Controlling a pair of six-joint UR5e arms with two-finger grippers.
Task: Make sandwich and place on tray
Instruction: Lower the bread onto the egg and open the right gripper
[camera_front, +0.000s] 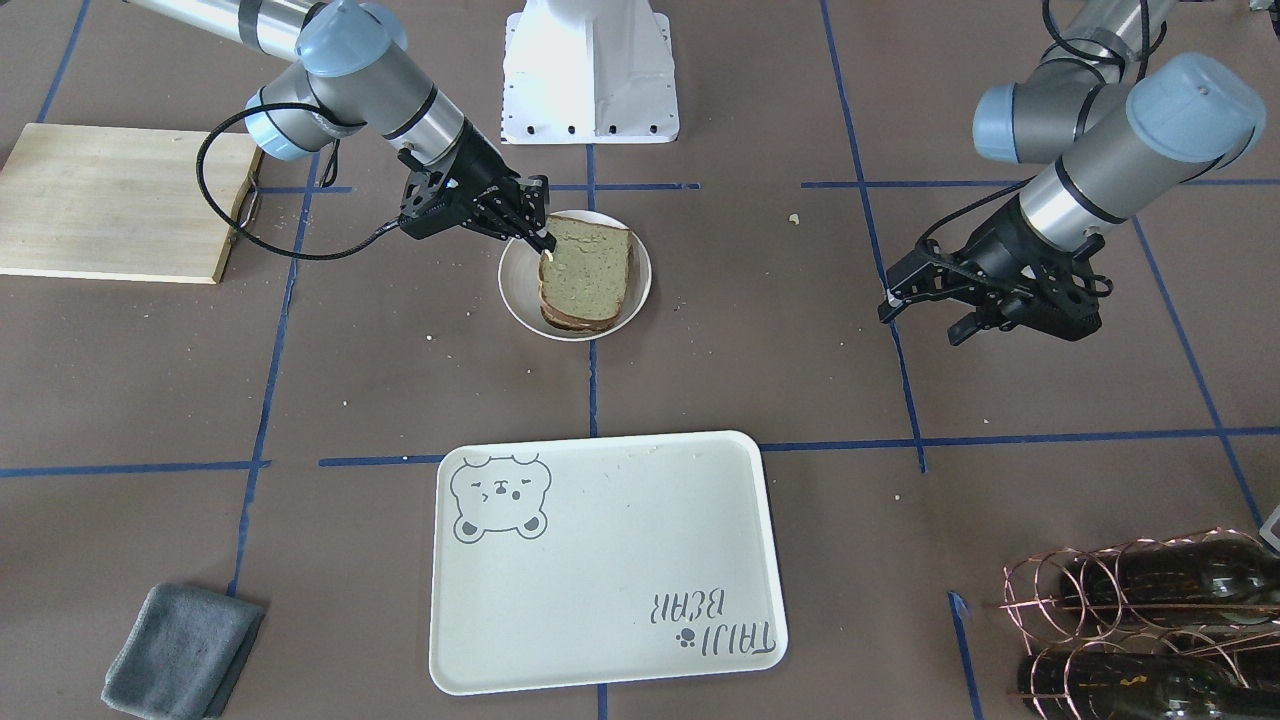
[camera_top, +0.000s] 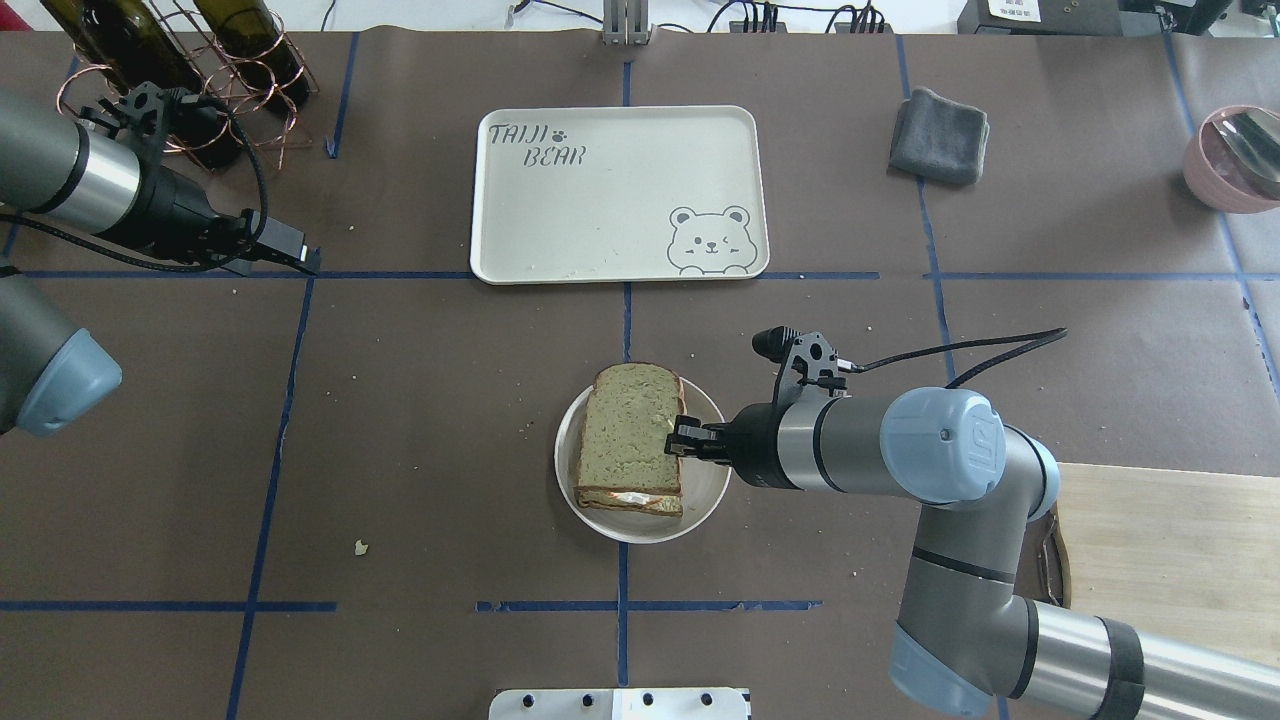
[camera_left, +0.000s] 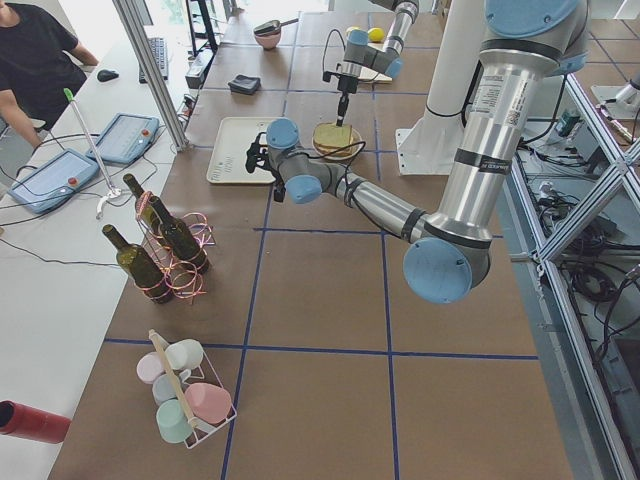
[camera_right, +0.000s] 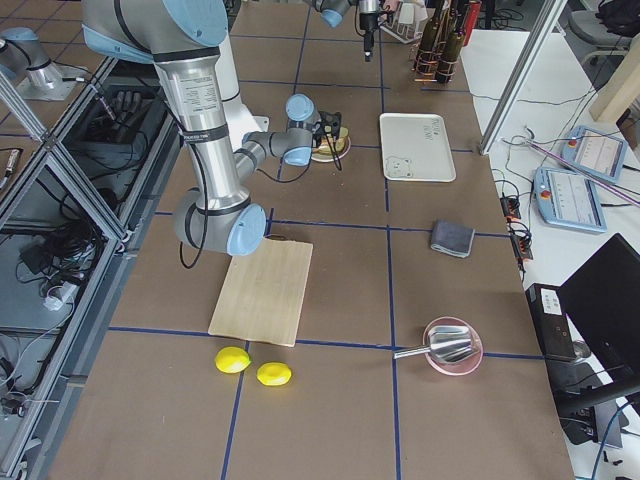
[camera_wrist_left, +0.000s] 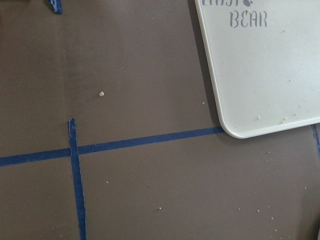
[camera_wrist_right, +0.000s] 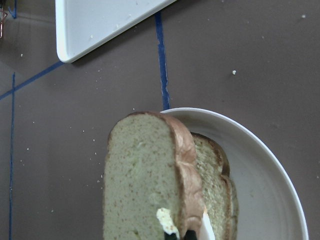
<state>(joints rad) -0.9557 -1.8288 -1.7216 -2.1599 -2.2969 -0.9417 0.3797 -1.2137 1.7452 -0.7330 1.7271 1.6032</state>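
Sandwich (camera_top: 630, 440) on the plate (camera_top: 712, 492), pinched by the right arm (camera_top: 900, 450).
Right jaws nearly closed on the top slice's crust edge. The tray (camera_top: 600, 200) lies beyond it. Left jaws hover far left, wide open.

cutting board (camera_front: 115, 200): pale wood, flat at the counter (camera_front: 400, 380) edge;
cloth (camera_front: 183, 650): grey, folded;
bottles (camera_front: 1170, 585): dark green, in copper wire rack (camera_front: 1040, 590);
plate (camera_front: 515, 295): round, white, mid-counter;
lemons (camera_right: 232, 360): two, near board;
bowl (camera_right: 455, 370): pink, metal scoop (camera_right: 440, 349) inside
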